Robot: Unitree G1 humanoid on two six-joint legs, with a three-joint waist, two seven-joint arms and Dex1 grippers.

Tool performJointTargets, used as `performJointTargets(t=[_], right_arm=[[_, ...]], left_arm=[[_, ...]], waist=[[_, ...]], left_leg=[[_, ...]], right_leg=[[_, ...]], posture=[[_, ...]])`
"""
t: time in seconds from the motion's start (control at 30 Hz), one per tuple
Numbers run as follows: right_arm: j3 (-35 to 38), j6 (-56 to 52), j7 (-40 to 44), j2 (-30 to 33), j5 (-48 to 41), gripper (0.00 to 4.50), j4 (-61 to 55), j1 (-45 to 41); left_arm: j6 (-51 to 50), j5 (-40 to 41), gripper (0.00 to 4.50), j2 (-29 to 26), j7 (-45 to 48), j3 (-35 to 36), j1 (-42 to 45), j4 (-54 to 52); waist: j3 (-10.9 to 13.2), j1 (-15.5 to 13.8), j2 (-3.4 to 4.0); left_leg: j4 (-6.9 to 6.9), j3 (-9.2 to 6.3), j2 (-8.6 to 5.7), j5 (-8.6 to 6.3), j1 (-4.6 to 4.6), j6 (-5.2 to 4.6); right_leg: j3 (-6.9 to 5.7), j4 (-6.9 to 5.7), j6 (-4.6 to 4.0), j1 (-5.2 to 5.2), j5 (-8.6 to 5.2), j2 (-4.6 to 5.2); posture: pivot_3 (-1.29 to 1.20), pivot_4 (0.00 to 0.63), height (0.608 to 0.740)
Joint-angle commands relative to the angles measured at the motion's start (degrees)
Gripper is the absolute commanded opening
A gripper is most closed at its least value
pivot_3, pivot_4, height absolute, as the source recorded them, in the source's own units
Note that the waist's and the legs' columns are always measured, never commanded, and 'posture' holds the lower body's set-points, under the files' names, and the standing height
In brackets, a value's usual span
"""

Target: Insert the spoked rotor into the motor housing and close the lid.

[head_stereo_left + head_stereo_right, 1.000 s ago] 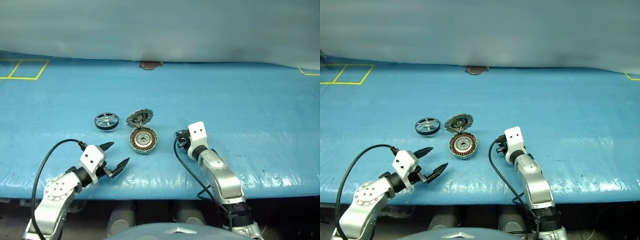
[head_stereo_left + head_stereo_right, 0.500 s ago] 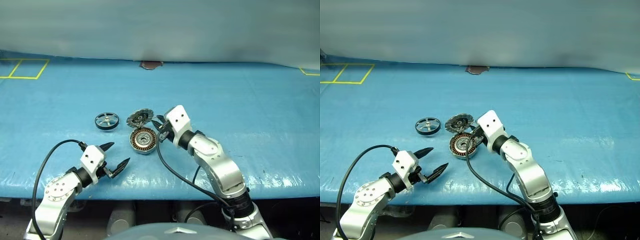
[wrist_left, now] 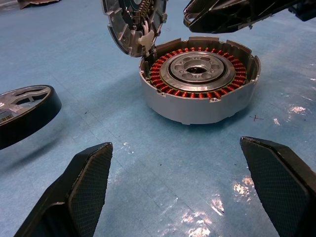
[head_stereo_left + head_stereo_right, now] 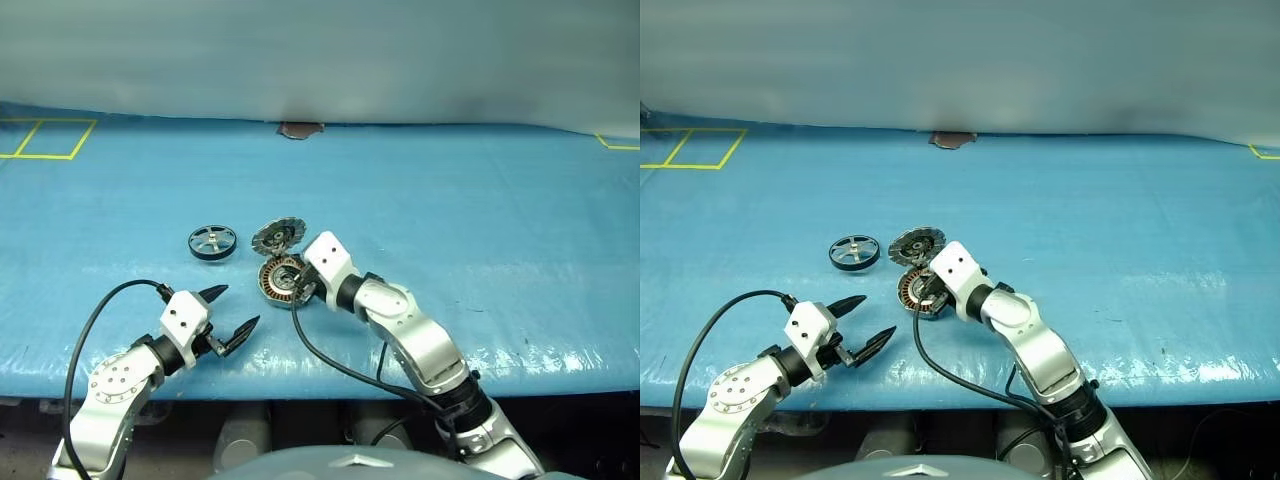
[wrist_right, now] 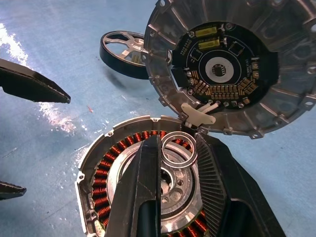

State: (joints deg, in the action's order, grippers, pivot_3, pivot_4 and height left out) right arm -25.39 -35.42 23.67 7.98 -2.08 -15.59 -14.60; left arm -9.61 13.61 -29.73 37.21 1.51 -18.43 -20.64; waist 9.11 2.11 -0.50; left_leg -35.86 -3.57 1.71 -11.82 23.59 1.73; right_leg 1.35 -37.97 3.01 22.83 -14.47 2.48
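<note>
- Right gripper (image 4: 299,289) swung in from the bare blue table (image 4: 480,200) on the right; now poised over the housing (image 3: 200,79), pointing forward and left.
- Right fingers nearly closed; small silver ring (image 5: 179,149) sits between the tips, apparently pinched there.
- Left gripper (image 4: 237,306) unchanged: spread wide, empty, low over the table near its front edge.
- Wheel (image 4: 213,242) flat on the table, hub axis upright, just left of the housing and apart from it.
- Lid (image 4: 278,236) tilted up on its hinge at the housing's far edge, inner face showing.
- Judged: wheel ahead of the left gripper, clearly nearer to it than to the right; pick-up best done from the left side.
</note>
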Motion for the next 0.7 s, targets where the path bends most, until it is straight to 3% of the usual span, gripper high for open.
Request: performJointTargets(t=[0.03, 0.7], right_arm=[[-0.13, 2.48, -0.29, -1.42, 0.18, 0.67, 1.01, -1.16], [-1.04, 2.23, 0.45, -1.61, -0.07, 0.67, 2.42, 2.02]], left_arm=[[1.12, 0.06, 4.5, -0.02, -0.03, 0.78, -0.03, -0.75], [0.67, 0.36, 4.5, -0.21, 0.45, 0.85, 0.09, -0.94]], waist=[[0.0, 0.0, 0.0], [0.0, 0.0, 0.0]], left_leg=[[0.0, 0.0, 0.0, 0.0, -0.01, 0.0], [0.0, 0.0, 0.0, 0.0, -0.01, 0.0]], right_leg=[[0.0, 0.0, 0.0, -0.01, 0.0, 0.0], [0.0, 0.0, 0.0, 0.0, 0.0, 0.0]], posture=[[0.0, 0.15, 0.74], [0.0, 0.15, 0.74]])
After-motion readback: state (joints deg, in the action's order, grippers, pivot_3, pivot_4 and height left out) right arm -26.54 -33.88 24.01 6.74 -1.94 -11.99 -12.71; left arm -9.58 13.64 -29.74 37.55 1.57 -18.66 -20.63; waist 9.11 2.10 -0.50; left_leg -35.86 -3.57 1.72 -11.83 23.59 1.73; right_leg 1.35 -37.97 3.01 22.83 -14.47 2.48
